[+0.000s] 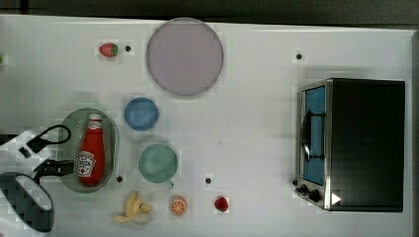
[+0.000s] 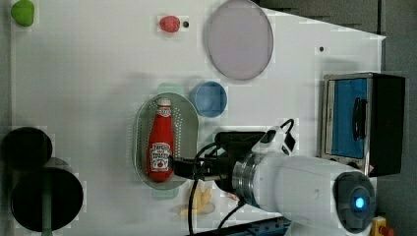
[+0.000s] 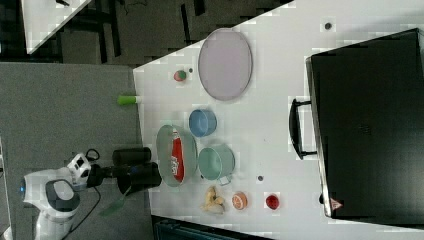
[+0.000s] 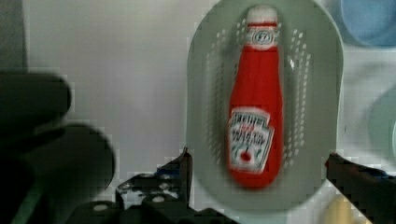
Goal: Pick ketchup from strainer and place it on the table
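The ketchup [image 1: 92, 153], a red squeeze bottle with a white cap and a white label, lies lengthwise in the pale green oval strainer [image 1: 111, 129] on the white table [image 1: 257, 98]. Its cap points toward the blue cup. In the wrist view the ketchup [image 4: 256, 93] lies on the perforated middle of the strainer [image 4: 322, 84]. My gripper [image 4: 257, 157] is open above the bottle's base end, with one finger [image 4: 183, 169] outside each long side of the strainer. Nothing is held. In the left view the gripper [image 2: 179, 167] hangs by the base of the ketchup [image 2: 161, 142].
A blue cup [image 1: 141, 113] and a green cup [image 1: 157, 162] stand close to the strainer. A grey-lilac plate [image 1: 184, 56], a strawberry [image 1: 108, 49], a banana [image 1: 132, 207], an orange half [image 1: 178, 205] and a toaster oven [image 1: 360, 143] are also here. Black cylinders [image 2: 46, 196] stand on the table, at its edge.
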{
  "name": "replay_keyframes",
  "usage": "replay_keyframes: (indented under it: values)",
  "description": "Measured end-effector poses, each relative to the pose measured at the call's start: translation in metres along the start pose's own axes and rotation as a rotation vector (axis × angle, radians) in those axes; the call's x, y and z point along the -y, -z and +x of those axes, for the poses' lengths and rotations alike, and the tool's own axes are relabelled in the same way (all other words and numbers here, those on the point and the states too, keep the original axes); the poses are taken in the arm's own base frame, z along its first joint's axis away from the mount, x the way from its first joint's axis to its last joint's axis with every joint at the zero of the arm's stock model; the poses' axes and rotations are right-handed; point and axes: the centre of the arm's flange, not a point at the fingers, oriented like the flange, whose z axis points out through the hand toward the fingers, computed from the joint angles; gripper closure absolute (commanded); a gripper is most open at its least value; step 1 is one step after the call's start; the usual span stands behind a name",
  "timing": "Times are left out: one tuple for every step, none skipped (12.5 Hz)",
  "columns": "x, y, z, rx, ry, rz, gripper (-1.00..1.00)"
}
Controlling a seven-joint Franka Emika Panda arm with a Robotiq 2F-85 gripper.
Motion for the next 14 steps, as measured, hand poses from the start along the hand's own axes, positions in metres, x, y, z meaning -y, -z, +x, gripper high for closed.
replay_keyframes:
  values:
    - [-0.006, -0.016, 0.001, -0.031, 0.007, -0.017, -1.00]
    - [-0.014, -0.036, 0.000, -0.037, 0.002, -0.024, -1.00]
    - [-0.020, -0.057, -0.002, -0.019, -0.017, -0.016, -1.00]
    - [-0.025, -0.081, -0.006, 0.012, -0.026, -0.016, -1.00]
    - [-0.028, -0.104, -0.010, 0.054, -0.040, -0.015, -1.00]
    - [-0.027, -0.123, -0.013, 0.090, -0.070, 0.009, -1.00]
    - [-0.028, -0.142, -0.015, 0.122, -0.087, 0.026, -1.00]
    - [-0.030, -0.159, -0.017, 0.136, -0.081, 0.029, -1.00]
    - [-0.033, -0.173, -0.018, 0.139, -0.066, 0.021, -1.00]
    - [-0.036, -0.186, -0.020, 0.148, -0.046, 0.013, -1.00]
    - [-0.039, -0.198, -0.019, 0.168, -0.057, 0.011, -1.00]
    - [-0.041, -0.208, -0.016, 0.173, -0.072, 0.017, -1.00]
    - [-0.043, -0.214, -0.013, 0.166, -0.081, 0.020, -1.00]
    - [-0.045, -0.219, -0.008, 0.162, -0.092, 0.022, -0.91]
